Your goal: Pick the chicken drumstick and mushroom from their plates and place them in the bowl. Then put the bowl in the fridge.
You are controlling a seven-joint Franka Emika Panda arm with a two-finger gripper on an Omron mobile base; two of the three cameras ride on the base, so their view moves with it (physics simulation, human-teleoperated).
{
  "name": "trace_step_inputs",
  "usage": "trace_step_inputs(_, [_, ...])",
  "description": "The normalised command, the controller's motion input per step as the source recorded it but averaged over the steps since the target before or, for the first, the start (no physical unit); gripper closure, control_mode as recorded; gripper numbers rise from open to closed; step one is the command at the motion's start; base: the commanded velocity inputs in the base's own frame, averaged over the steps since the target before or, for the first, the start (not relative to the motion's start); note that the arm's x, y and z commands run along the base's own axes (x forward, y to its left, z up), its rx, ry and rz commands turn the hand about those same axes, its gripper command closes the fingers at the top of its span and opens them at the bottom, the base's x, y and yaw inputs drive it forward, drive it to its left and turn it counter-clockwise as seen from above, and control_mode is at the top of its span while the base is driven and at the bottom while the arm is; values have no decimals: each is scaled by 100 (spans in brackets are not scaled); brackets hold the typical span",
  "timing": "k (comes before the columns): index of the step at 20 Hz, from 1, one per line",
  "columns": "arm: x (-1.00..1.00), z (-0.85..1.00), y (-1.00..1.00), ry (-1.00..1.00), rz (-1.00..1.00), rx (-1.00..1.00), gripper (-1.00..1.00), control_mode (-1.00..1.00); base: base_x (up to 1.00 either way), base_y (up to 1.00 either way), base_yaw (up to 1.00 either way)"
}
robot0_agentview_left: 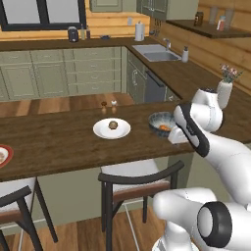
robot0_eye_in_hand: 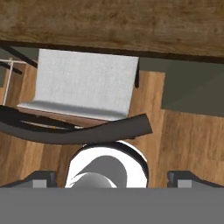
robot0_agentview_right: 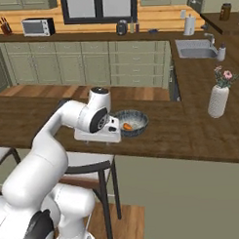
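The dark blue-grey bowl point(robot0_agentview_left: 155, 120) point(robot0_agentview_right: 142, 121) stands on the wooden counter with the orange-brown chicken drumstick point(robot0_agentview_left: 164, 128) point(robot0_agentview_right: 127, 126) lying inside it. Left of it, the mushroom point(robot0_agentview_left: 113, 125) sits on the plain white plate point(robot0_agentview_left: 101, 130). The red-rimmed plate point(robot0_agentview_left: 4, 155) is cut off at the left edge. My white hand point(robot0_agentview_left: 176, 136) point(robot0_agentview_right: 96, 135) hangs over the counter's front edge beside the bowl. In the hand view my gripper point(robot0_eye_in_hand: 113, 178) is open, its fingertips point(robot0_eye_in_hand: 40, 177) wide apart and holding nothing, above a chair. The fridge is out of view.
Salt and pepper shakers point(robot0_agentview_left: 109, 103) stand behind the white plate. A white vase with flowers point(robot0_agentview_left: 224, 91) point(robot0_agentview_right: 218, 101) is on the counter's right arm. Chairs point(robot0_agentview_left: 137, 182) point(robot0_eye_in_hand: 83, 83) are tucked under the counter's front edge. A sink point(robot0_agentview_left: 156, 53) lies at the back.
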Motion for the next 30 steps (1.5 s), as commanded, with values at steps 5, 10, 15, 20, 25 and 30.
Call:
trace_step_inputs(5, [100, 0, 93, 4, 9, -3, -100, -100, 0, 0, 0])
trace_step_inputs(10, [100, -1, 80, 12, 4, -3, -100, -100, 0, 0, 0])
trace_step_inputs(15, [100, 0, 73, 13, 0, -5, -100, -100, 0, 0, 0])
trace_step_inputs(20, [100, -3, 59, -6, 0, -3, -100, -100, 0, 0, 0])
trace_step_inputs(25, [77, -20, 13, -4, -3, 0, -100, -100, 0, 0, 0])
trace_step_inputs(30, [22, -33, 5, -16, -9, 0, -100, -100, 0, 0, 0])
